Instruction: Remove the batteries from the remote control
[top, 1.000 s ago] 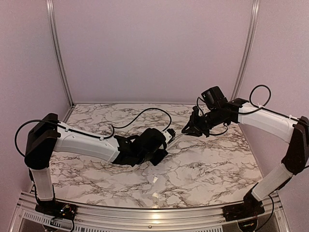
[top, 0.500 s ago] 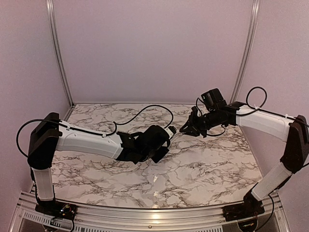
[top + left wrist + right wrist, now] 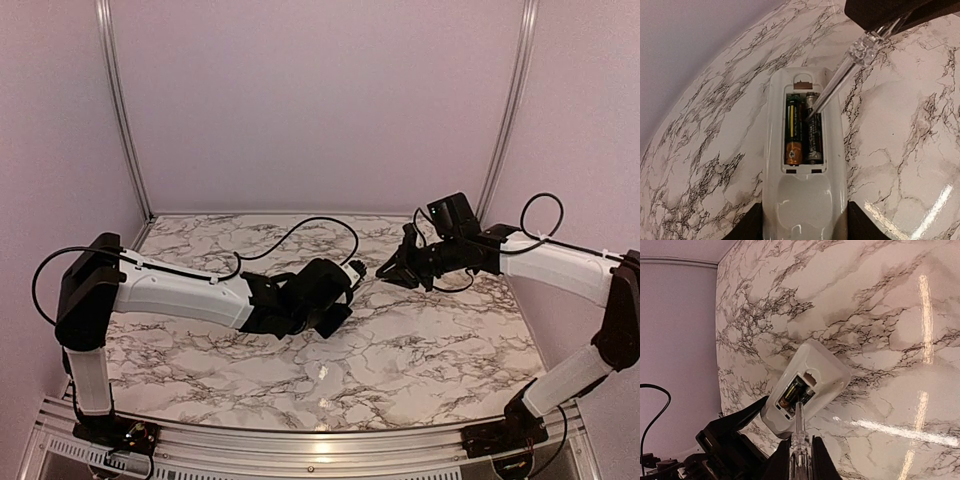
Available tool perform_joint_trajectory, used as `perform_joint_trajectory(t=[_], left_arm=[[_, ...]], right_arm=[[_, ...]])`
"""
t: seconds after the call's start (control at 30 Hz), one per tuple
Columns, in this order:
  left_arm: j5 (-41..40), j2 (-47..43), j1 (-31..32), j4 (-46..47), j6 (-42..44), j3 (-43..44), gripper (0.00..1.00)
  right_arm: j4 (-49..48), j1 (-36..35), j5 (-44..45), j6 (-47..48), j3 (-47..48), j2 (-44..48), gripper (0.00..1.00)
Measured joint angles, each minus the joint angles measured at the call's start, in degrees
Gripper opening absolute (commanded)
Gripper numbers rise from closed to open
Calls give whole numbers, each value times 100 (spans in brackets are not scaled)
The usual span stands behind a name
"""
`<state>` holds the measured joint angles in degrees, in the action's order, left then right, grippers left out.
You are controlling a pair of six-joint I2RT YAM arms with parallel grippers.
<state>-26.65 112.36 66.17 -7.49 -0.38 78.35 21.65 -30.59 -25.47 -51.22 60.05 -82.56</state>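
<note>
My left gripper [image 3: 805, 232] is shut on the near end of the white remote control [image 3: 805, 200] and holds it above the marble table. Its back compartment is open, with two batteries side by side inside, the left one [image 3: 794, 131] with an orange end and the right one [image 3: 814, 142] dark. My right gripper [image 3: 800, 460] is shut on a clear thin stick [image 3: 799, 427]. The stick's tip [image 3: 812, 111] rests at the left edge of the right battery. In the top view the left gripper [image 3: 345, 282] and right gripper [image 3: 385, 268] meet at the table's middle.
A black cable [image 3: 300, 232] loops over the marble table [image 3: 430, 340] behind the left arm. Pink walls with metal posts [image 3: 120, 110] close the back and sides. A metal rail [image 3: 300, 440] runs along the near edge.
The left gripper has kept the remote nearly in place. The right arm has lowered and its wrist has shifted slightly right, with the stick kept at the compartment.
</note>
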Motion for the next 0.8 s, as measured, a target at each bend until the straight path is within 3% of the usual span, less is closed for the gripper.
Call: perform_joint_trajectory(t=[0.8], left_arm=[[1060, -282, 2, 431, -1097, -374, 0]], right_arm=[[245, -7, -269, 236, -356, 503, 0]])
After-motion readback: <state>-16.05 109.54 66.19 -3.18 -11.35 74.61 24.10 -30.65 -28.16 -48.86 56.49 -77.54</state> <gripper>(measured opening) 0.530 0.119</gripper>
